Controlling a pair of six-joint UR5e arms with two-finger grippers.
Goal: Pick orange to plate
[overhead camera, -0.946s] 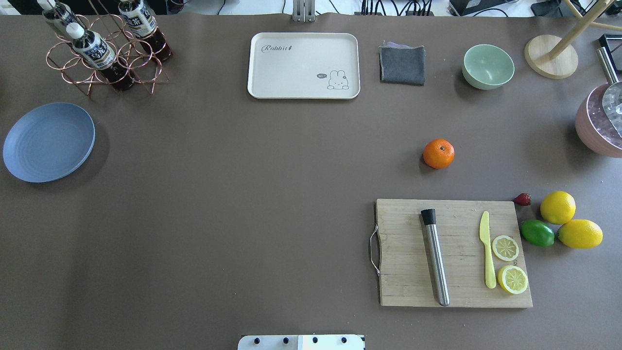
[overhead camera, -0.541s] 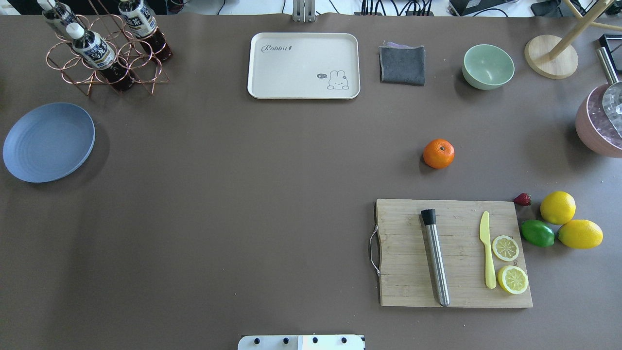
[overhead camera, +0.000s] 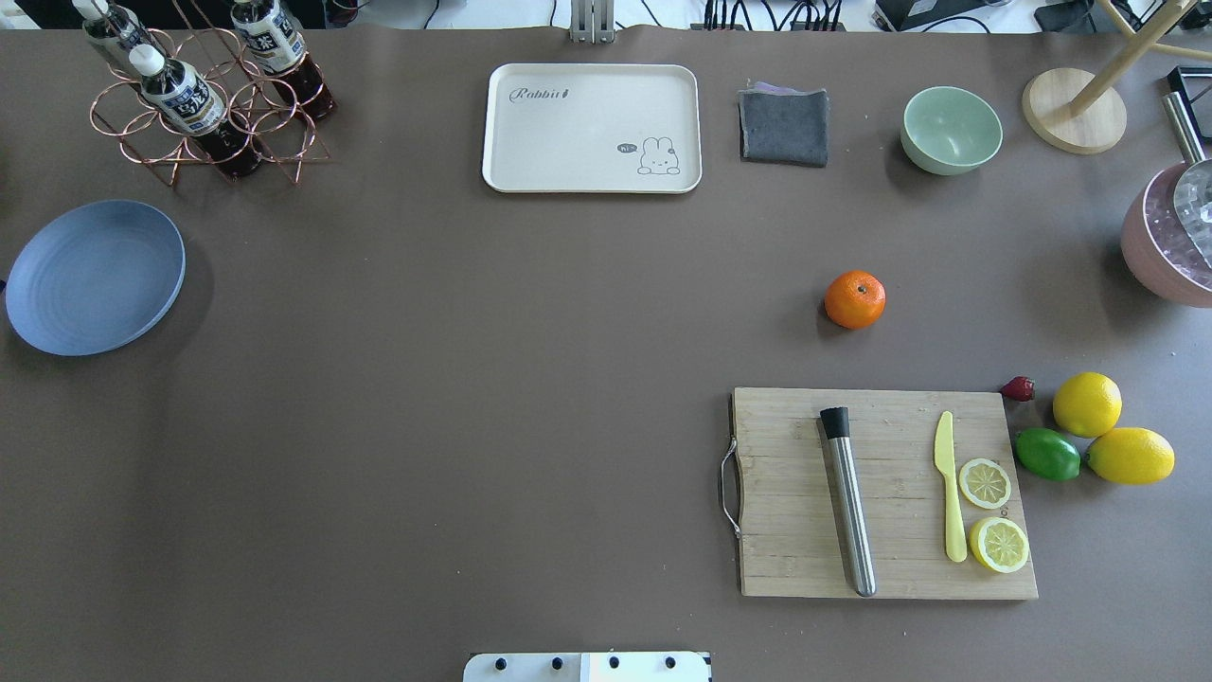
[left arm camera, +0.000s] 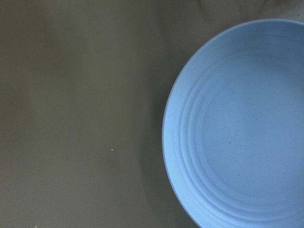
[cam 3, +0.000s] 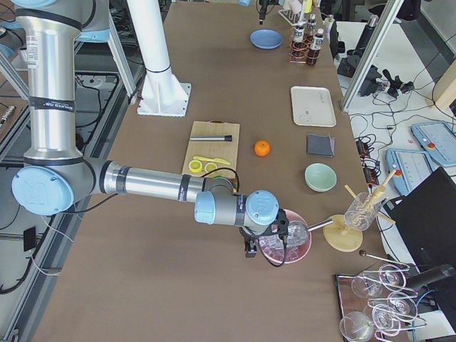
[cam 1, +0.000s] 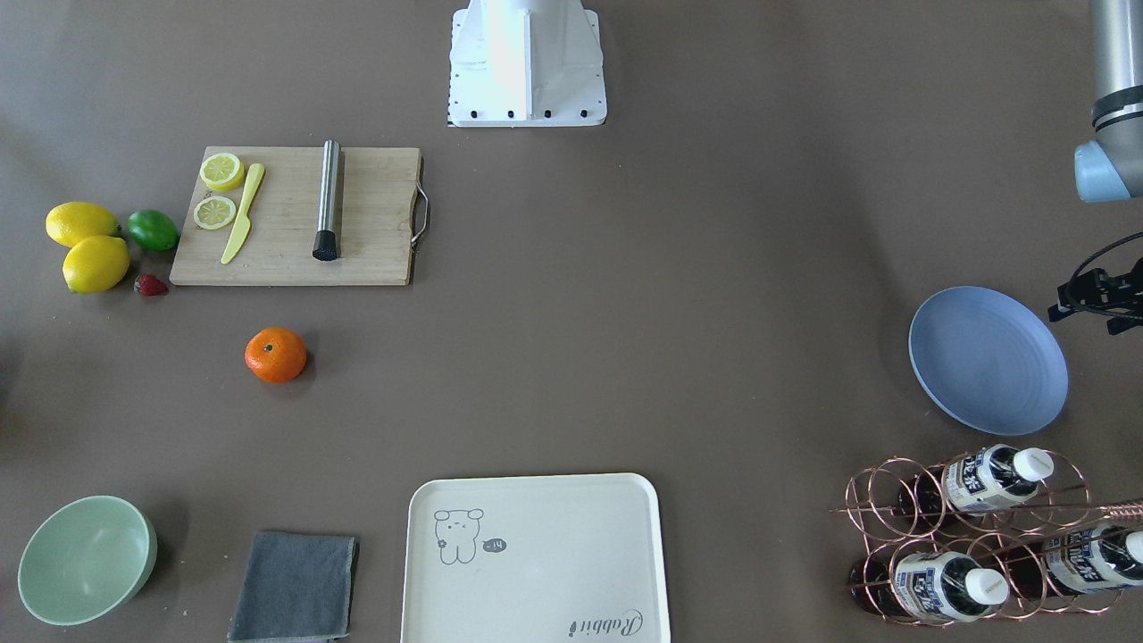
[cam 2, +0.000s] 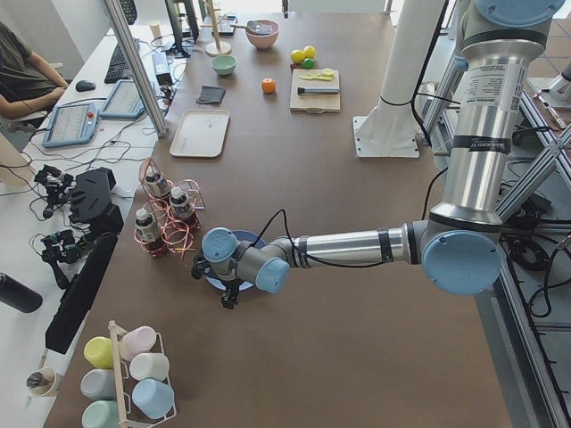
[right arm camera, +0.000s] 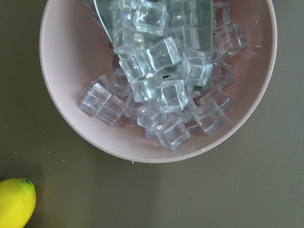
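The orange (overhead camera: 854, 299) lies on the brown table right of centre, just beyond the cutting board, with nothing touching it. At the table's far left sits the blue plate (overhead camera: 95, 277), bare. My left gripper (cam 2: 225, 290) hangs over the plate's outer side, and its wrist view shows the plate (left arm camera: 237, 128) filling the right half. A dark part of it shows by the plate in the front view (cam 1: 1094, 299). My right gripper (cam 3: 251, 249) hovers beside the pink bowl of ice, far from the orange (cam 3: 262, 148). Both grippers are open.
A wooden cutting board (overhead camera: 885, 493) carries a steel muddler, a yellow knife and lemon slices. Two lemons (overhead camera: 1087, 404), a lime (overhead camera: 1047, 454) and a strawberry lie right of it. The pink ice bowl (right arm camera: 156, 76), mint bowl (overhead camera: 951, 130), cream tray (overhead camera: 592, 128) and bottle rack (overhead camera: 204, 95) line the edges.
A small dark sliver has appeared at the overhead view's left edge beside the plate. The orange and everything else on the table have stayed put.
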